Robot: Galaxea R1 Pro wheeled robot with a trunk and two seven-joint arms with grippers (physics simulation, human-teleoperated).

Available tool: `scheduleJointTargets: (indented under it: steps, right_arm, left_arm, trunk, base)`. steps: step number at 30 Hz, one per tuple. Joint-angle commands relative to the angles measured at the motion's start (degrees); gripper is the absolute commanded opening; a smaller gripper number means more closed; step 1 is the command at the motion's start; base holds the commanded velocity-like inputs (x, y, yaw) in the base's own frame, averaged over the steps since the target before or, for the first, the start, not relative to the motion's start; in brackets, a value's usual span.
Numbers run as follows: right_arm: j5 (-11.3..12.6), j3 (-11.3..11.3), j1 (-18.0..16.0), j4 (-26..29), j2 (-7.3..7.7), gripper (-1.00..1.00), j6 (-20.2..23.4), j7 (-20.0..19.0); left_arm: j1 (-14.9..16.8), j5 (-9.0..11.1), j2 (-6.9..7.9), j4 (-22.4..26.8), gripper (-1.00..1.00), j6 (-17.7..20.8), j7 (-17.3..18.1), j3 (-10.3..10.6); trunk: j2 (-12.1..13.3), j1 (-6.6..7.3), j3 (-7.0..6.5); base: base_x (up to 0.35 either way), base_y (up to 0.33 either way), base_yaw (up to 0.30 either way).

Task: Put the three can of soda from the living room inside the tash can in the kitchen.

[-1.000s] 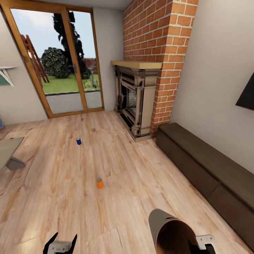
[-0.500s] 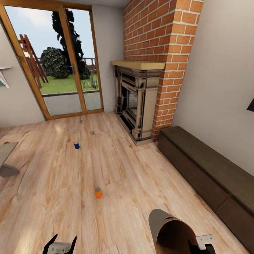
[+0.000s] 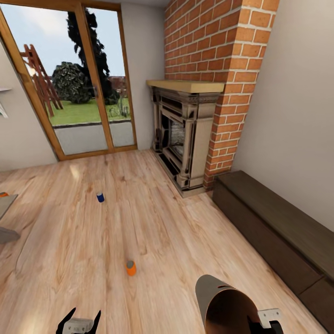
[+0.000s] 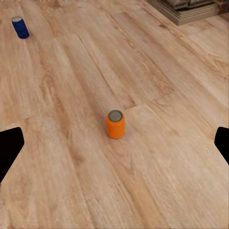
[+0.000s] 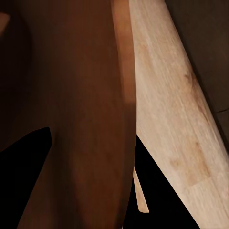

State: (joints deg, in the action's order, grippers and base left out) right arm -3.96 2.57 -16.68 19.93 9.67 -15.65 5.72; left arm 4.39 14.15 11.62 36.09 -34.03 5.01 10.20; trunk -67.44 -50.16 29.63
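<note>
While the bin rides in the right arm, two soda cans stand loose on the living-room floor ahead.

Right end effector (image 3: 264,323): clamped on the rim of the trash can (image 3: 227,304), a tapered round bin, pale grey outside and smooth copper-brown inside, tilted with its mouth towards the camera; judged to be carried to the cans so they can be dropped straight in. Left end effector (image 3: 79,317): black fingers spread apart, empty, aimed at the orange can (image 3: 131,268), which sits centred between its fingers (image 4: 9,148) in the left wrist view. Orange can (image 4: 115,124): upright cylinder, silver top, on matte wood-plank floor (image 3: 162,232). Dark blue can (image 3: 100,197): upright, farther off, towards the glazed patio door (image 3: 79,83). Third can not identified. Brick fireplace (image 3: 185,134) and dark low bench (image 3: 278,227) line the wall to the right.
</note>
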Motion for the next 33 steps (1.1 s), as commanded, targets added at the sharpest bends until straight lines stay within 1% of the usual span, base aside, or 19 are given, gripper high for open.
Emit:
scheduleJointTargets:
  steps: [1,7,11,14,17,18,19,20,21,23,24,25,26,28,29,31,32,33]
  right_arm:
    - [-0.2,-0.1,0.0,0.1,0.00,-1.00,0.0,0.0]
    - [-0.1,-0.1,0.0,0.1,0.03,-1.00,0.0,0.0]
    - [-0.1,-0.2,0.0,0.1,0.08,-1.00,0.0,0.0]
    - [0.0,-0.2,0.0,0.1,0.08,-1.00,0.0,0.0]
    - [0.0,-0.2,0.0,0.1,0.08,-1.00,0.0,0.0]
    - [0.0,-0.3,0.0,0.1,0.08,-1.00,0.0,0.0]
    - [0.0,-0.3,0.0,0.1,0.08,-1.00,0.0,0.0]
    - [0.0,-0.3,0.0,0.1,0.08,-1.00,0.0,0.0]
    - [0.0,-0.3,0.0,0.1,0.08,-1.00,0.0,0.0]
    - [0.0,-0.2,0.0,0.1,0.08,-1.00,0.0,0.0]
    - [0.0,-0.2,0.0,0.1,0.08,-1.00,0.0,0.0]
    - [0.1,-0.3,0.0,0.1,0.08,-1.00,0.0,0.0]
    - [0.1,-0.3,0.0,0.1,0.08,-1.00,0.0,0.0]
    - [0.2,-0.3,0.0,0.1,0.08,-1.00,0.0,0.0]
    - [0.2,-0.3,0.0,0.1,0.08,-1.00,0.0,0.0]
    - [0.2,-0.3,0.0,0.1,0.08,-1.00,0.0,0.0]
    - [0.1,-0.3,0.0,0.1,0.07,-1.00,0.0,0.0]
    - [0.1,-0.2,0.0,0.1,0.05,-1.00,0.0,0.0]
  left_arm:
    - [0.0,0.0,0.00,0.0,1.00,0.0,0.0,0.0]
    - [0.0,0.0,-0.02,-1.2,1.00,-0.1,0.0,0.1]
    - [0.1,-0.4,-0.08,-3.9,1.00,-0.1,0.3,0.7]
    - [0.1,-0.5,-0.10,-4.0,1.00,0.1,0.5,0.7]
    - [0.2,-0.4,-0.11,-3.6,1.00,2.6,0.7,0.8]
    - [0.4,-0.4,-0.12,-3.2,1.00,5.2,0.9,0.8]
    - [0.7,-0.4,-0.38,-2.6,1.00,10.4,1.9,0.9]
    - [0.7,-0.4,-0.56,-2.2,1.00,12.0,2.3,0.9]
    - [0.9,-0.4,-1.00,-1.0,1.00,15.7,3.0,1.0]
    - [1.1,-0.4,-1.31,0.8,1.00,19.8,3.4,1.0]
    - [1.6,-0.4,-1.51,3.1,1.00,24.6,3.6,1.1]
    - [2.9,-0.4,-1.76,6.7,1.00,32.6,3.7,1.0]
    - [3.5,-0.4,-1.89,7.7,1.00,35.4,3.7,1.0]
    - [6.2,-0.5,-2.96,10.7,1.00,45.7,3.0,1.0]
    - [7.7,-0.5,-3.74,11.9,1.00,49.9,1.9,1.0]
    - [8.9,-0.5,-4.42,12.9,1.00,53.4,0.4,1.1]
    - [10.0,-0.4,-4.99,14.1,1.00,56.3,-1.1,1.1]
    - [10.6,-0.4,-5.21,14.7,1.00,57.5,-1.7,1.1]
  trunk:
    - [0.0,0.00,-0.01]
    - [0.0,0.00,-0.01]
    - [0.0,0.00,-0.01]
    - [0.0,0.00,-0.01]
    - [0.0,0.00,-0.01]
    - [0.0,0.00,-0.01]
    - [0.0,0.00,-0.01]
    - [0.0,0.00,-0.01]
    - [0.0,0.00,-0.01]
    - [0.0,0.00,-0.01]
    - [0.0,0.00,-0.01]
    - [0.0,0.00,-0.01]
    - [0.0,0.00,-0.01]
    - [0.0,0.00,-0.01]
    - [0.0,0.00,-0.01]
    - [0.0,0.00,-0.01]
    - [0.0,0.00,-0.01]
    - [0.0,0.00,-0.01]
  base:
    - [0.312,0.128,0.000]
    - [0.311,0.130,0.000]
    - [0.305,0.138,0.000]
    - [0.296,0.148,0.000]
    - [0.296,0.145,0.000]
    - [0.296,0.139,0.000]
    - [0.295,0.137,0.000]
    - [0.295,0.138,0.000]
    - [0.295,0.139,0.000]
    - [0.295,0.140,0.000]
    - [0.295,0.141,0.000]
    - [0.294,0.143,0.000]
    - [0.290,0.144,0.000]
    - [0.258,0.142,0.000]
    - [0.203,0.107,0.000]
    - [0.159,0.077,0.000]
    - [0.092,0.044,0.000]
    - [0.074,0.035,0.000]
